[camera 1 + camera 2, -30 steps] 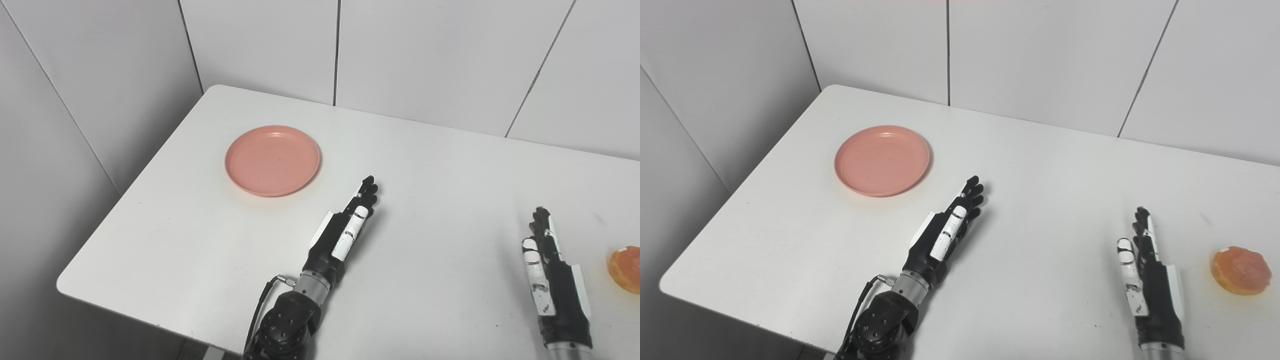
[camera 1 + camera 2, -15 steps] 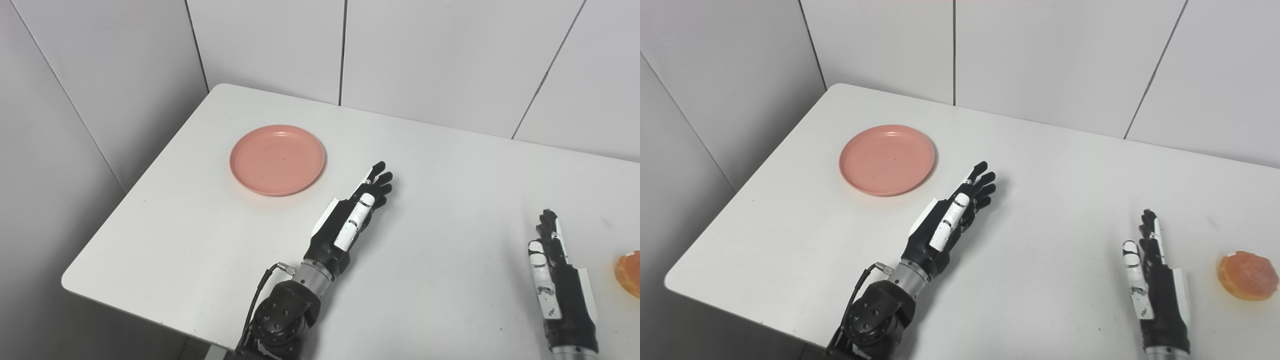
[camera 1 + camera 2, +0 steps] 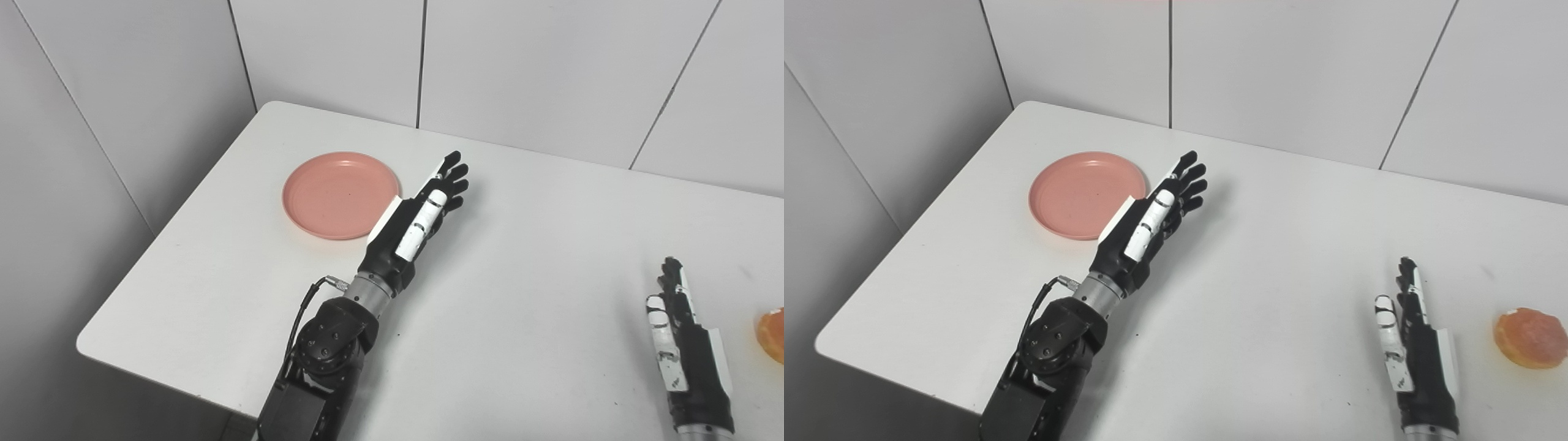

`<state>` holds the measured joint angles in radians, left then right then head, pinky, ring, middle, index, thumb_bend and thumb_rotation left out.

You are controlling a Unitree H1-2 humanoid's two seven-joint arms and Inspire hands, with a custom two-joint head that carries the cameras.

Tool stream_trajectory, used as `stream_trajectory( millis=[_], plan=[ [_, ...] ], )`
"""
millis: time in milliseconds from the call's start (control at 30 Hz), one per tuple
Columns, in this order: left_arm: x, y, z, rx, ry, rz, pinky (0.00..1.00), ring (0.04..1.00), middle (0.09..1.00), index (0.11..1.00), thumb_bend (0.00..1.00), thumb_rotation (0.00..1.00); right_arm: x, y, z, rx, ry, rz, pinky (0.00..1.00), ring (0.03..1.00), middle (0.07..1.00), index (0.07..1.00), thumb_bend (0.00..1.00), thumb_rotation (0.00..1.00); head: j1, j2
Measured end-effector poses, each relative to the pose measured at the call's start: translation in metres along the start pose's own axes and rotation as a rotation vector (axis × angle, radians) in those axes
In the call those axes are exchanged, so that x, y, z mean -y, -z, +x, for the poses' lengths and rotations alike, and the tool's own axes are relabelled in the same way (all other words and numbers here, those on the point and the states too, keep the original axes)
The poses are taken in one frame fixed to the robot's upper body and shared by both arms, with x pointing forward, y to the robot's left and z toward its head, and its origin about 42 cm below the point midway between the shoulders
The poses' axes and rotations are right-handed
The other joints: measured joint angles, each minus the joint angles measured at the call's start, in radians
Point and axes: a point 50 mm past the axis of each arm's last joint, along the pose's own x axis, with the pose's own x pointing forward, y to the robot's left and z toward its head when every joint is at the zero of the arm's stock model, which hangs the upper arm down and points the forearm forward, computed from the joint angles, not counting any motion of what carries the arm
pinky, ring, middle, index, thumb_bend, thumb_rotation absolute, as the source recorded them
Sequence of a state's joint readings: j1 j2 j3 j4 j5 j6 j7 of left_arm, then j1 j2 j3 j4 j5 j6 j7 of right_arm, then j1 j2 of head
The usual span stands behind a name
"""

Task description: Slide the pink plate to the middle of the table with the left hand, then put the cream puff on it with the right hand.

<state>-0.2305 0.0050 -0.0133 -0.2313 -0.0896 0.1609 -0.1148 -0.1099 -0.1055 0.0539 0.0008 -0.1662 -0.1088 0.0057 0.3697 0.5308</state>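
1. The pink plate (image 3: 342, 195) lies flat on the white table (image 3: 520, 245), toward its far left corner and not yet in the middle. It is just to the left of the left hand, at the hand's outer edge.
2. The left hand (image 3: 422, 208) is raised beside the plate's right rim with its fingers straight, spread a little and holding nothing. They point up and away, so the hand's long axis runs along the rim, not across it. Whether it touches the rim cannot be told.
3. Judged from this, the hand is on the wrong side for pushing; it must reach over and draw the plate rightward.
4. The right hand (image 3: 1415, 343) rests well apart, fingers straight and empty.
5. The cream puff (image 3: 1530, 337) sits near that hand's right side.
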Motion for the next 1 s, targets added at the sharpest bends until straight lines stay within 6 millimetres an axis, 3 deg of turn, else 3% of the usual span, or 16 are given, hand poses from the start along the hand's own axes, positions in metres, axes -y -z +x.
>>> stream_trajectory(
  millis=[300,700,1000],
  plan=[
    [-0.034,-0.021,0.007,0.051,-0.079,0.045,0.98,0.971,0.975,0.977,0.46,1.00,0.001,0.000,0.000,-0.002,0.003,0.006,1.00,1.000,1.000,0.988,0.11,1.00,0.002,0.000],
    [-0.063,-0.040,0.014,0.108,-0.165,0.083,0.96,0.959,0.965,0.959,0.45,1.00,0.001,0.000,0.000,-0.002,0.006,0.009,1.00,1.000,1.000,0.990,0.11,1.00,0.009,0.002],
    [-0.095,-0.055,0.028,0.143,-0.229,0.073,0.96,0.962,0.970,0.955,0.44,1.00,0.001,0.001,0.000,-0.003,0.006,0.009,1.00,1.000,1.000,0.988,0.15,1.00,0.009,-0.002]
  ],
)
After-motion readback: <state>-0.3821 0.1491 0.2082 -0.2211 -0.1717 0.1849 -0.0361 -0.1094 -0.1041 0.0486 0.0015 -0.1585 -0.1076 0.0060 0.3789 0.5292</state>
